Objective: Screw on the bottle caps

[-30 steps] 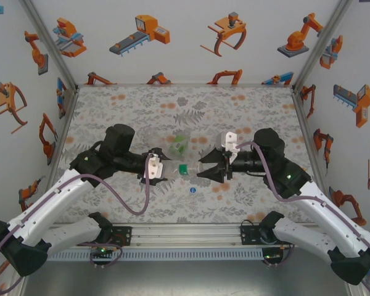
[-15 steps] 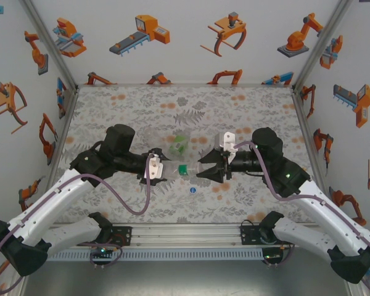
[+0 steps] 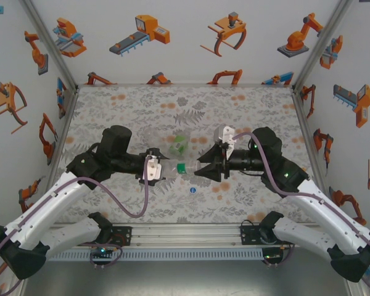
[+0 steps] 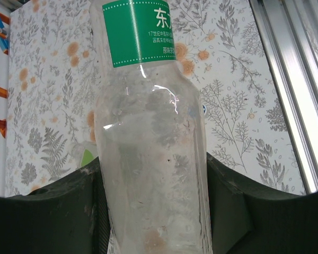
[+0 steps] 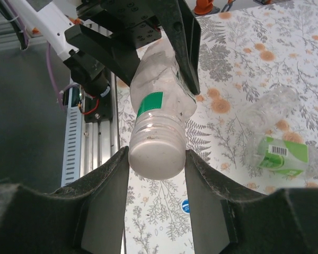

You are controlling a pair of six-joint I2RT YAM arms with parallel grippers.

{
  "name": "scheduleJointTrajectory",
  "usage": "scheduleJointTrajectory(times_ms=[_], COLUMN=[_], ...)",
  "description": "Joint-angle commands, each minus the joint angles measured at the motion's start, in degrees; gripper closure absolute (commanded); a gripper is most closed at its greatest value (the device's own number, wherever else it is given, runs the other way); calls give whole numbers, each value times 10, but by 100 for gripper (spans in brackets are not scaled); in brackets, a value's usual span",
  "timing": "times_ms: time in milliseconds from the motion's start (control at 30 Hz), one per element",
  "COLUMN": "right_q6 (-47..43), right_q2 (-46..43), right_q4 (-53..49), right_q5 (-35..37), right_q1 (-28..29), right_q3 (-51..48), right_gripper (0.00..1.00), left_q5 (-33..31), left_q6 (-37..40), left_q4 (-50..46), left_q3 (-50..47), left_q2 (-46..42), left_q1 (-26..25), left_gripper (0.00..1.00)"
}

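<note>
A: Where the two arms meet over the middle of the mat (image 3: 246, 111), what do we log?

B: One clear bottle (image 3: 181, 168) with a green label, held on its side off the mat, neck toward 3 o'clock. The left gripper (image 3: 166, 168) comes in from 9 o'clock, jaws clamped on the bottle's body. In the left wrist view we see a dark finger pressed to each side of it.

A: And the right side?

B: The right gripper (image 3: 200, 169) comes in from 3 o'clock. In the right wrist view its jaws are closed on a white cap (image 5: 155, 153), one finger touching each side. The cap covers the bottle's mouth. We cannot tell how far down the thread it sits.

A: Loose items?

B: A blue cap (image 3: 192, 190) lies flat on the mat at 6 o'clock from the held bottle, near it but apart. A green bottle (image 3: 180, 145) lies on its side at 12 o'clock. In the right wrist view a clear shape touches it, and we cannot tell whether that is a separate bottle.
</note>
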Motion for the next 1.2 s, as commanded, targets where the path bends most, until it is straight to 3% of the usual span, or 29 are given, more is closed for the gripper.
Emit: scheduleJointTrajectory(times_ms=[0,200,367,800,933,1167], right_q6=[46,122,194,538,625,658], right_q2=[8,23,21,10,24,42], right_q4=[20,46,47,140,156,193], right_q5=[29,49,108,222,217,158], right_q1=[7,7,7,8,8,8], right_q3=[-9,-14,-16,-80,-87,-85], right_gripper=[100,100,100,100,100,100], left_q5=[19,15,11,-23,-12,11], left_q6=[-3,-3,-3,-18,-16,-12], left_q4=[40,41,43,79,79,80], left_q3=[-5,-6,-6,-22,-23,-25], left_q2=[-9,-9,-11,-22,-25,-33], left_q1=[-7,-7,-7,-8,-7,-8], left_gripper=[100,100,100,100,100,100])
